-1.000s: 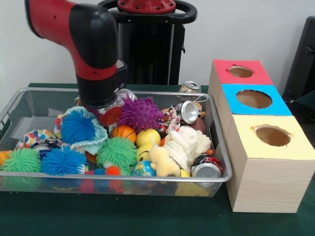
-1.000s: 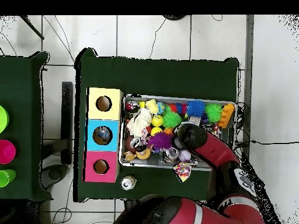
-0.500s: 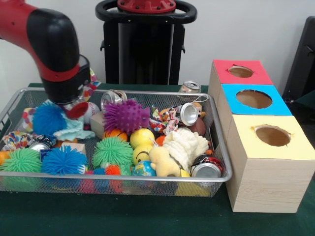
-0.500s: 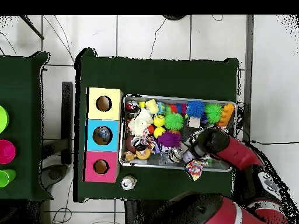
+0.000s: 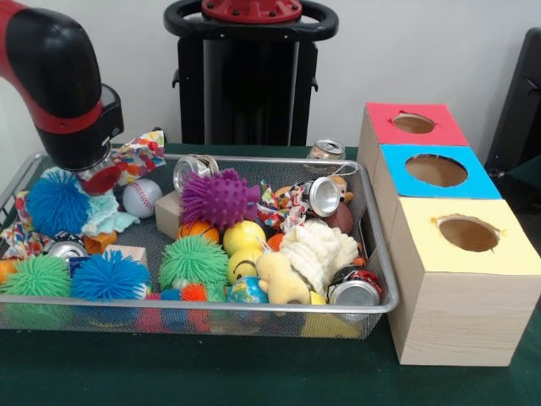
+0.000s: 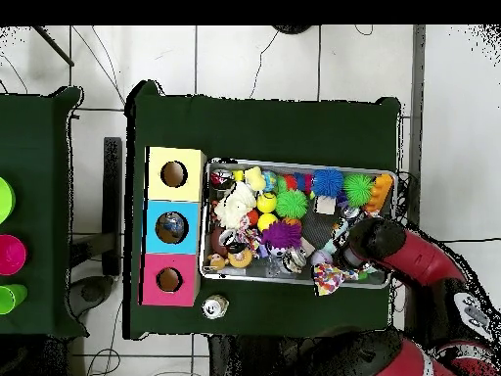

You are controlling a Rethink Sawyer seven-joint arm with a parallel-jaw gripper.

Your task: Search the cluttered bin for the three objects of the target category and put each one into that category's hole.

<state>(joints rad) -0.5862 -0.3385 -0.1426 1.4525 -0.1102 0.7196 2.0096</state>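
Down in the bin's (image 5: 376, 254) left end in the front view, the gripper (image 5: 93, 173) is masked by the arm (image 5: 55, 76); whether its jaws are apart cannot be told.
A blue spiky ball (image 5: 57, 203) sits just beside it; three boxes (image 5: 452, 254) flank the bin.

The red and black arm (image 5: 52, 76) is angled down from the upper left in the front view; the claw below it is hidden.

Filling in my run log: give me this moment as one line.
phase: searching | arm: over bin's end farthest from the boxes | end effector: hidden | yellow box: hole empty
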